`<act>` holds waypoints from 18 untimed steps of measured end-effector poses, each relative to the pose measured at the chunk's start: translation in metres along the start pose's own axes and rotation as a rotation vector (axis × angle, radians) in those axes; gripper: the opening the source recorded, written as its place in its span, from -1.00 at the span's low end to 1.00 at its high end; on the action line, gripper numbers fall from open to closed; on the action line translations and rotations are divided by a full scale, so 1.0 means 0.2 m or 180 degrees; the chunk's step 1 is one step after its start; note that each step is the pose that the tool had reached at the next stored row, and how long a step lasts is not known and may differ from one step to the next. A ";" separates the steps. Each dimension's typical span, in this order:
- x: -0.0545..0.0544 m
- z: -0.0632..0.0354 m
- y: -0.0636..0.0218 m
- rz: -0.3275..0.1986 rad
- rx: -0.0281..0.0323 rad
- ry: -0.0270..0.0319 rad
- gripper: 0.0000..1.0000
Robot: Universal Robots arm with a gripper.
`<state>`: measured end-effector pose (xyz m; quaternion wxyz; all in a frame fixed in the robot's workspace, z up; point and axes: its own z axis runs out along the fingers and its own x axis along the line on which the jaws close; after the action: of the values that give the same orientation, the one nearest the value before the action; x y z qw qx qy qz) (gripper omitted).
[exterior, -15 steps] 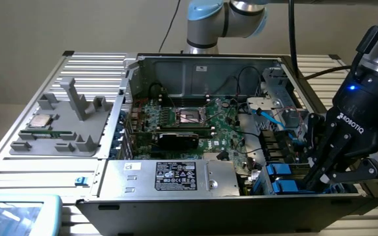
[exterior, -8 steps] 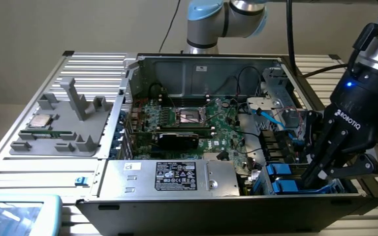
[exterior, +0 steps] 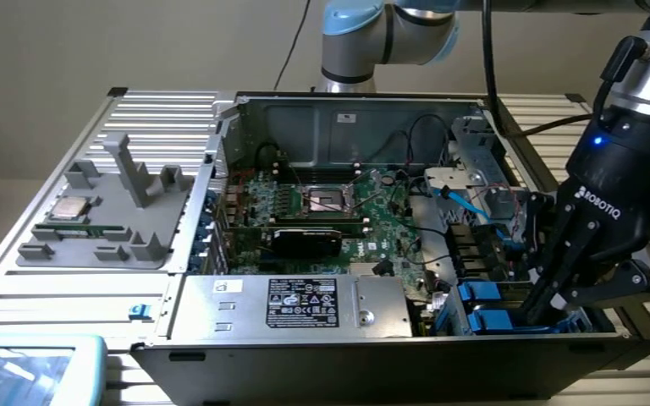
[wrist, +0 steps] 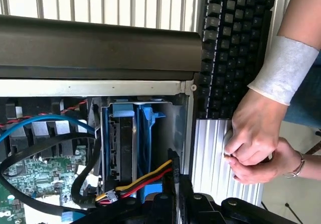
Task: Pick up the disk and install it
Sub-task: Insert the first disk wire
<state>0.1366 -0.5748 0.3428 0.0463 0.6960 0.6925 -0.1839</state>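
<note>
Gripper [exterior: 542,306] sat low in the drive bay at the exterior view's right end of the open computer case [exterior: 348,127]; it was nearly closed. Disk [wrist: 122,148] stood on edge in a bay slot, blue plastic rails either side, just beside the gripper, contact unclear. Exterior view, left to right: the grey moulded fixture [exterior: 111,233] held a square silver CPU chip [exterior: 74,207]; the case held a green motherboard [exterior: 348,220], a grey metal box [exterior: 291,303] with black label, plus blue and black cables; then the bay with blue carriers. In the wrist view, yellow-red-black wires [wrist: 145,176] ran by the disk, a black keyboard [wrist: 230,43] lay outside the case, and a person's hands [wrist: 253,133] were clasped, white wristband on one
</note>
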 end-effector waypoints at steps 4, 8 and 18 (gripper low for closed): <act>0.03 -0.009 0.000 0.0005 0.0015 -0.0048 -0.69; 0.06 -0.020 0.000 0.0001 0.0030 -0.0056 -0.69; 0.09 -0.029 0.010 -0.0001 0.0050 -0.0069 -0.69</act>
<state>0.1392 -0.5565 0.3423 0.0483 0.6943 0.6906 -0.1968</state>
